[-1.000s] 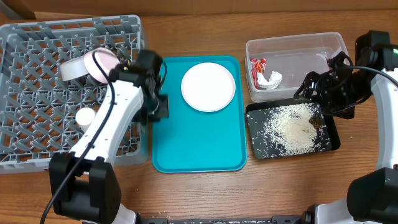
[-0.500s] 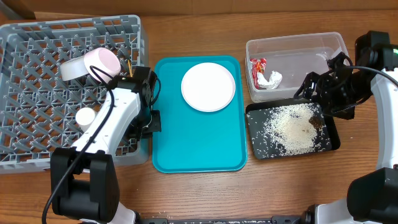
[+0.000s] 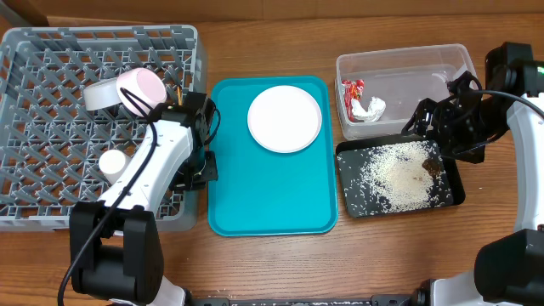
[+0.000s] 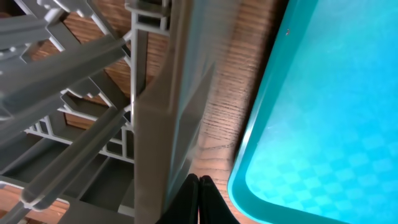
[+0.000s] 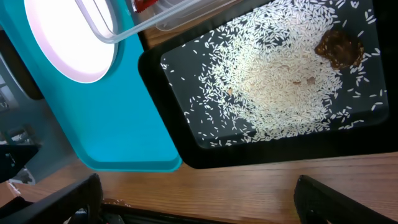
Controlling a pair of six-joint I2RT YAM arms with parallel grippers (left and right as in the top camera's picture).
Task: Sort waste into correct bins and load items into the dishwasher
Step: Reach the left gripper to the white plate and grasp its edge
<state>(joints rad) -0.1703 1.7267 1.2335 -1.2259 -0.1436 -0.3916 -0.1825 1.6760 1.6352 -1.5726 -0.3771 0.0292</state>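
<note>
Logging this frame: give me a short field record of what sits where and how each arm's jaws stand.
Rack: pink bowl, pale bowl and white cup inside
Teal tray: white plate only
Clear tub: red wrapper, white tissue
Black tray: rice grains, brown scrap
Left jaws: shut, empty, low by the rack's wall beside the teal tray
Right jaws: open, over the black tray
Not yet loaded: the plate
</note>
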